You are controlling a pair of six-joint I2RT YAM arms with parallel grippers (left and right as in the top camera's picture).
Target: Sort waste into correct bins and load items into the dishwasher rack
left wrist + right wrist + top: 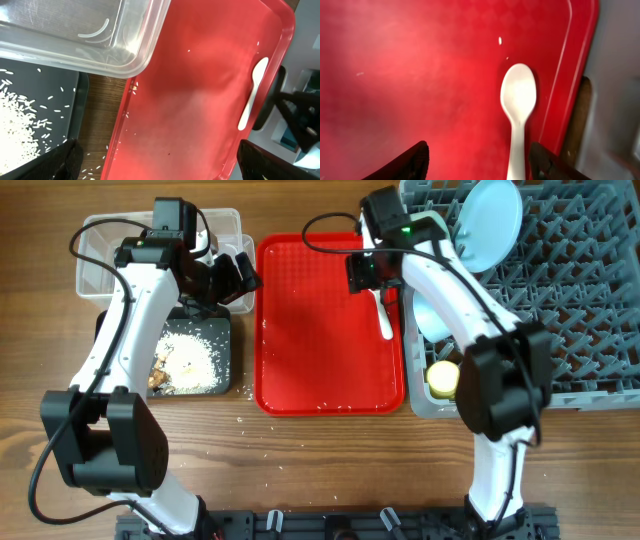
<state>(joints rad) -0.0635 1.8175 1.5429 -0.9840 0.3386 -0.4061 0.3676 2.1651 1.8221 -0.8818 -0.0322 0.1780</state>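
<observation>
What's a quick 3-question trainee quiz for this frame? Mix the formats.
1. True or false: the white spoon lies on the red tray.
2. The beige crumbs mostly sit in: A) clear tub B) black tray C) dishwasher rack.
3. Are the right arm's fingers open or shut?
Key: 1 true; 2 B; 3 open, one on either side of the spoon's handle.
</observation>
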